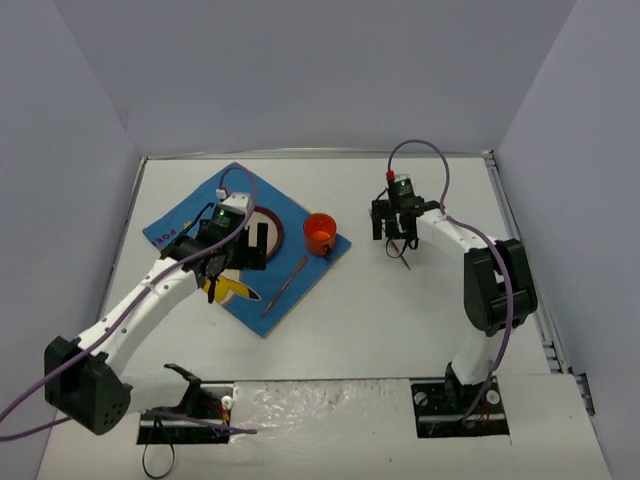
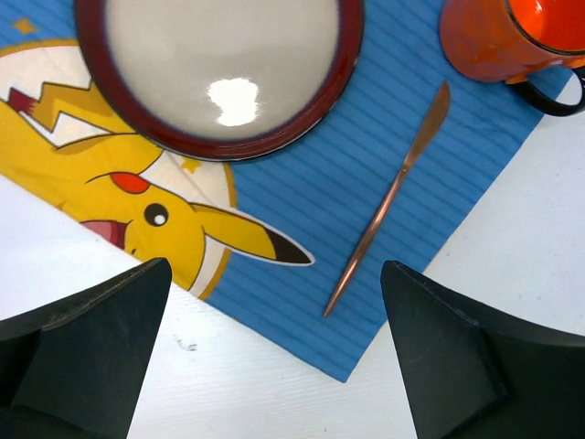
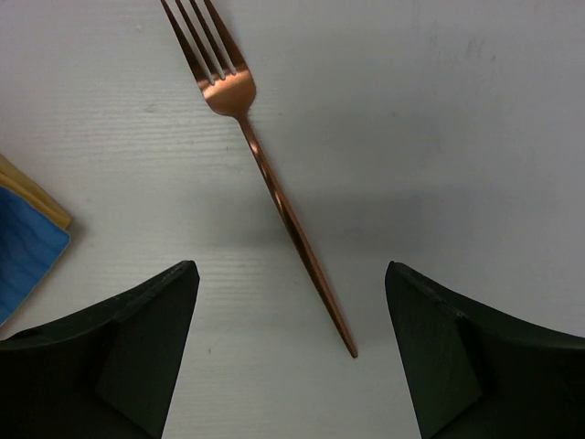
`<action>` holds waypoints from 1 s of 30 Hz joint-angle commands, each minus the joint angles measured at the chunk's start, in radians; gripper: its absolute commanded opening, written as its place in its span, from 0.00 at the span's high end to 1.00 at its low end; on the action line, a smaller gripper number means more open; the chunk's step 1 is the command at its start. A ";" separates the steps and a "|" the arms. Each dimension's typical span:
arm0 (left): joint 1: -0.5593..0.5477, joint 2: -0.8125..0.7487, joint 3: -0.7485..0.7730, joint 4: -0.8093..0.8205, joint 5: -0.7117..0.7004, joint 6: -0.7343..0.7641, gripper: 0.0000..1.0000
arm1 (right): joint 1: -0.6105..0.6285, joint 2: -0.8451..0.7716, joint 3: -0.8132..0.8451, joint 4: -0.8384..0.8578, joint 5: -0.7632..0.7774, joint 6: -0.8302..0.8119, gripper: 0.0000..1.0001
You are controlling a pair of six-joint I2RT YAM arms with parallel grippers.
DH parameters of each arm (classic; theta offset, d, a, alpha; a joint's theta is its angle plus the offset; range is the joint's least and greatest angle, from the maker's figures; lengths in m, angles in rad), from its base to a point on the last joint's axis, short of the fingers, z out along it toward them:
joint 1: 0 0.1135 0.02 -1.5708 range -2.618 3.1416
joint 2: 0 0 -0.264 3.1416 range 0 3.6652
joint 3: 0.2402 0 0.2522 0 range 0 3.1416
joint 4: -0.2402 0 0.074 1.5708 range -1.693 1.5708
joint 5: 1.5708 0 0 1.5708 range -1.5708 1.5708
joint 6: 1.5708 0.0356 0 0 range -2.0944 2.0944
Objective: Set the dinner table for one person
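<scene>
On the white dinner table (image 1: 400, 320) lies a blue placemat (image 1: 190, 225) with a yellow cartoon figure. It carries a red-rimmed plate (image 2: 219, 64), a copper knife (image 2: 388, 197) and an orange mug (image 2: 498, 37). My left gripper (image 2: 274, 270) hovers open over the placemat's middle and holds nothing; in the top view it (image 1: 258, 240) covers most of the plate. A copper fork (image 3: 274, 192) lies flat on the bare table right of the placemat. My right gripper (image 3: 292, 266) is open above it, the handle end between the fingers but touching neither.
The mug (image 1: 320, 233) stands on the placemat's right corner, with the knife (image 1: 285, 285) just left of it. A corner of the placemat (image 3: 23, 251) shows at the left of the right wrist view. Grey walls enclose the table on three sides.
</scene>
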 commanded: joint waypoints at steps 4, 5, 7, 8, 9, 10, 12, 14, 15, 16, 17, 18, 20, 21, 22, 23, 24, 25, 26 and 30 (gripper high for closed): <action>0.084 -0.103 0.052 -0.013 0.011 0.074 0.03 | -0.010 0.121 0.092 0.071 -0.053 -0.120 0.31; 0.089 -0.112 0.037 -0.001 0.007 0.076 0.03 | -0.012 0.135 0.095 0.084 -0.055 -0.129 0.33; 0.098 -0.123 0.009 0.012 -0.002 0.077 0.03 | -0.018 0.167 0.100 0.101 -0.061 -0.147 0.36; 0.101 -0.123 0.005 0.006 -0.001 0.075 0.03 | -0.018 0.177 0.105 0.107 -0.067 -0.152 0.37; 0.105 -0.124 0.005 0.001 -0.001 0.074 0.03 | -0.017 0.187 0.110 0.111 -0.072 -0.157 0.38; 0.108 -0.126 0.006 -0.003 -0.004 0.076 0.03 | -0.017 0.198 0.114 0.113 -0.076 -0.161 0.40; 0.109 -0.137 0.005 -0.002 -0.014 0.078 0.03 | -0.017 0.212 0.113 0.122 -0.089 -0.171 0.42; 0.112 -0.146 0.000 0.004 -0.014 0.080 0.03 | -0.018 0.226 0.111 0.125 -0.084 -0.173 0.48; 0.115 -0.152 -0.003 0.008 -0.012 0.080 0.03 | -0.019 0.231 0.110 0.125 -0.084 -0.174 0.50; 0.117 -0.152 -0.004 0.008 -0.009 0.080 0.03 | -0.019 0.236 0.107 0.125 -0.083 -0.173 0.53; 0.119 -0.152 -0.004 0.007 -0.006 0.080 0.03 | -0.019 0.239 0.104 0.125 -0.084 -0.171 0.56; 0.120 -0.152 -0.004 0.004 -0.005 0.080 0.03 | -0.019 0.236 0.097 0.125 -0.090 -0.168 0.59; 0.122 -0.153 -0.002 0.001 -0.003 0.079 0.03 | -0.019 0.230 0.085 0.125 -0.099 -0.157 0.67; 0.124 -0.155 -0.002 0.002 0.000 0.078 0.03 | -0.019 0.223 0.078 0.123 -0.108 -0.145 0.73; 0.126 -0.157 -0.003 0.004 0.005 0.077 0.03 | -0.018 0.213 0.067 0.118 -0.123 -0.126 0.79; 0.128 -0.159 -0.004 0.005 0.010 0.076 0.03 | -0.018 0.204 0.056 0.113 -0.138 -0.108 0.85; 0.130 -0.161 -0.005 0.006 0.013 0.075 0.03 | -0.016 0.192 0.045 0.105 -0.148 -0.085 0.90; 0.132 -0.164 -0.005 0.007 0.014 0.075 0.03 | -0.015 0.178 0.035 0.093 -0.151 -0.057 0.93; 0.132 -0.166 -0.005 0.007 0.014 0.074 0.03 | -0.012 0.159 0.006 0.081 -0.153 -0.022 0.97; 0.135 -0.174 -0.005 0.006 0.023 0.072 0.03 | 0.018 0.061 -0.113 0.064 -0.145 0.114 1.00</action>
